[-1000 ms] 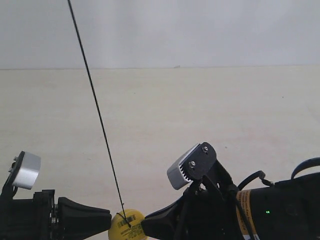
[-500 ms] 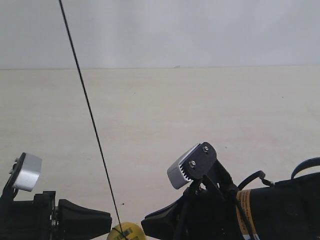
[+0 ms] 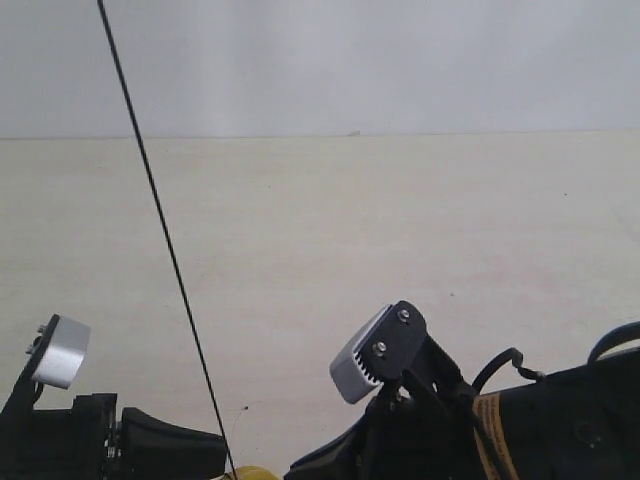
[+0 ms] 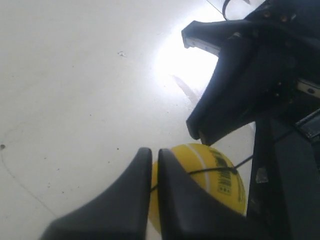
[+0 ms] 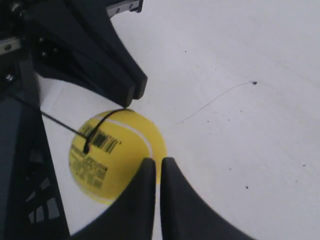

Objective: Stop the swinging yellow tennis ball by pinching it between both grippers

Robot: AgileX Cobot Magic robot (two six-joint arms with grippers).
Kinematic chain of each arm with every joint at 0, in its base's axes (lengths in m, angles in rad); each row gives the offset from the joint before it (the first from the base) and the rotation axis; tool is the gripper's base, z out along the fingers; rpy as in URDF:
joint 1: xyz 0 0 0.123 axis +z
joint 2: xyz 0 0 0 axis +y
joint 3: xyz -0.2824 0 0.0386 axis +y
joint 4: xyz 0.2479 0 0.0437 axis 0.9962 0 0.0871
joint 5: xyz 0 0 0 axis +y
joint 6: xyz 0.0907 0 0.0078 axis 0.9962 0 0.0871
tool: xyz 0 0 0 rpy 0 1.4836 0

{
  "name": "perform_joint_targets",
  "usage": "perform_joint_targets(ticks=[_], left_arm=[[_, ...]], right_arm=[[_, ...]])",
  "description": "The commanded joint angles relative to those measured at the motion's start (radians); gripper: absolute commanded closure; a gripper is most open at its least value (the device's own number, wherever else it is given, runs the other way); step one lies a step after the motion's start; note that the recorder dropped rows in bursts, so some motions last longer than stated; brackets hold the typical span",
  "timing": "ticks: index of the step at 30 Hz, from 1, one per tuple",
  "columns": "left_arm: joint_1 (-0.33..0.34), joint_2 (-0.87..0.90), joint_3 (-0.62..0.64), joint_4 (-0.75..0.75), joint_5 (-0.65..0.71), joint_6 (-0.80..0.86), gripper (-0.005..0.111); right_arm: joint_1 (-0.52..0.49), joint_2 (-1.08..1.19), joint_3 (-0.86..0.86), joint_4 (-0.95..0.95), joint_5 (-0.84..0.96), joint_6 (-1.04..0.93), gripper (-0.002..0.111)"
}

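Note:
The yellow tennis ball (image 5: 112,157), with its barcode label and black cord (image 3: 160,240), hangs low between the two grippers. In the exterior view only its top sliver (image 3: 250,473) shows at the bottom edge. My left gripper (image 4: 154,151) is shut, nothing between its fingers, its tips at one side of the ball (image 4: 215,172). My right gripper (image 5: 158,161) is shut too, tips overlapping the ball's opposite edge. Each wrist view shows the other gripper's tip (image 4: 200,134) (image 5: 136,92) close to the ball. I cannot tell whether either touches it.
A pale tabletop (image 3: 400,250) stretches back to a white wall (image 3: 400,60). The arm at the exterior view's left (image 3: 150,450) and the arm at the exterior view's right (image 3: 480,420) fill the lower edge, each with a grey camera block.
The ball has sunk almost out of the exterior view's bottom edge. The cord's upper part has swung leftward. Both arms sit slightly lower.

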Motion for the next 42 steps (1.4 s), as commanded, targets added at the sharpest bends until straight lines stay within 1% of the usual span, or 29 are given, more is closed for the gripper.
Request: perform_joint_targets(ticks=[1,9,13,25,28,31,33,34,35,38,39,42], left_arm=[[-0.008,0.004,0.000,0.009,-0.013,0.009,0.102],[-0.008,0.004,0.000,0.035,-0.013,0.009,0.102],[-0.008,0.004,0.000,0.065,0.001,-0.032,0.102],[-0.008,-0.034,0.000,0.031,0.015,-0.034,0.102],[-0.008,-0.094,0.000,0.021,0.071,-0.034,0.102],[-0.008,-0.158,0.003,0.020,0.131,-0.083,0.102],[-0.008,-0.215,0.020,-0.013,0.158,-0.085,0.102],[-0.008,-0.251,0.034,-0.012,0.164,-0.085,0.102],[-0.008,-0.271,0.040,0.024,0.164,-0.085,0.102],[-0.008,-0.277,0.051,0.052,0.202,-0.124,0.102],[-0.008,-0.277,0.053,0.063,0.244,-0.158,0.102],[-0.008,-0.277,0.060,0.065,0.276,-0.171,0.102]], right_arm=[[0.001,-0.002,0.001,-0.137,0.001,0.081,0.108],[0.001,-0.002,0.001,-0.153,-0.001,0.105,0.108],[0.001,-0.002,0.001,-0.157,-0.001,0.108,0.108],[0.001,-0.002,0.001,-0.163,-0.001,0.114,0.108],[0.001,-0.002,0.001,-0.165,-0.001,0.114,0.108],[0.001,-0.002,0.001,-0.169,0.001,0.114,0.108],[0.001,-0.002,0.001,-0.169,0.001,0.114,0.108],[0.001,-0.002,0.001,-0.169,0.001,0.114,0.108],[0.001,-0.002,0.001,-0.166,0.001,0.114,0.108],[0.001,-0.002,0.001,-0.143,-0.027,0.112,0.108],[0.001,-0.002,0.001,-0.143,-0.075,0.112,0.108],[0.001,-0.002,0.001,-0.141,-0.144,0.112,0.108]])
